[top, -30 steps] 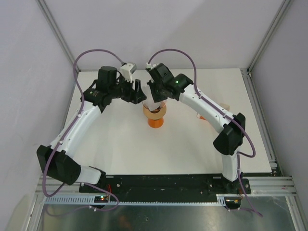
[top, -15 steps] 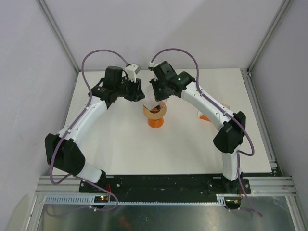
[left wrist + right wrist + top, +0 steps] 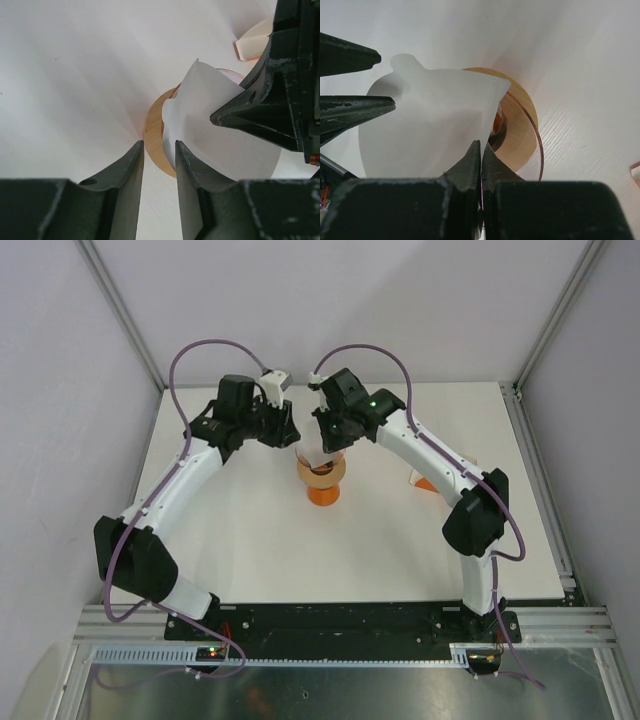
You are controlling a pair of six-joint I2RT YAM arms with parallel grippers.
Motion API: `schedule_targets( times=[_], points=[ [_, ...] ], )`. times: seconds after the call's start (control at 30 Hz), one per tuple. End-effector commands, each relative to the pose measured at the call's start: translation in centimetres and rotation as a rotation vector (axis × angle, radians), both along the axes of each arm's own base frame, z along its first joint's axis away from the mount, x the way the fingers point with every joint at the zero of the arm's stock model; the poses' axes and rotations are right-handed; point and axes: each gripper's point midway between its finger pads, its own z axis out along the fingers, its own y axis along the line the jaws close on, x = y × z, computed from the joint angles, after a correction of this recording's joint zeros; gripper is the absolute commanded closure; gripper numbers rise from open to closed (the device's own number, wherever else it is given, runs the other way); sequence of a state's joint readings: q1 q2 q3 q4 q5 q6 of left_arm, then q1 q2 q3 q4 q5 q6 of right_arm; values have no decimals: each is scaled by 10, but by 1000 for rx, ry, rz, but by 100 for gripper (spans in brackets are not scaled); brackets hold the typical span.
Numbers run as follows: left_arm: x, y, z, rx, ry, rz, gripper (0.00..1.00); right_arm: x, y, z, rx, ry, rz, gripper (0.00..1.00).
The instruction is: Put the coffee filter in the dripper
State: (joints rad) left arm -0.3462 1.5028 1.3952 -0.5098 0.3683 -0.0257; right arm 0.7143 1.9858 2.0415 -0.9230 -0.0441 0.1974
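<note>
The right gripper [image 3: 481, 149] is clamped on an edge of the coffee filter [image 3: 430, 120], holding the paper cone over the dripper [image 3: 520, 127], apparently to lower it in. The left gripper [image 3: 159, 150] hovers just beside the paper, slightly open and empty, probably to steady it.

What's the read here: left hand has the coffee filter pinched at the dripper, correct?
Wrong hand. The right hand has the coffee filter pinched at the dripper, as the right wrist view shows. The left hand is open beside it.
</note>
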Motion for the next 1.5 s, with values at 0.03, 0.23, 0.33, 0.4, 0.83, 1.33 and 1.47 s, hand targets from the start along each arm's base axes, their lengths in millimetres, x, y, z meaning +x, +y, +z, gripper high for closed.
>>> schedule_targets(
  times=[0.03,0.23,0.33,0.4,0.83,1.33,1.47],
  points=[
    [13,1,36,-21,-110,-4,63,2,-1,1,4,-11,38,100],
    [20,-4,34,-29,-99,-18,62,6,0,9,29,-31,60,100],
    [22,-8,37,-43,-98,-30,62,6,4,17,72,-36,83,100],
    [22,-10,44,-59,-106,-39,60,7,4,23,95,-40,84,100],
    [3,-17,53,-96,-98,-101,60,6,-3,78,123,-218,7,100],
    [-2,-14,62,-88,-120,-100,94,10,-15,99,56,-376,-97,100],
    [-1,-6,68,-57,-164,-76,99,17,-36,107,10,-445,-194,100]
  ],
)
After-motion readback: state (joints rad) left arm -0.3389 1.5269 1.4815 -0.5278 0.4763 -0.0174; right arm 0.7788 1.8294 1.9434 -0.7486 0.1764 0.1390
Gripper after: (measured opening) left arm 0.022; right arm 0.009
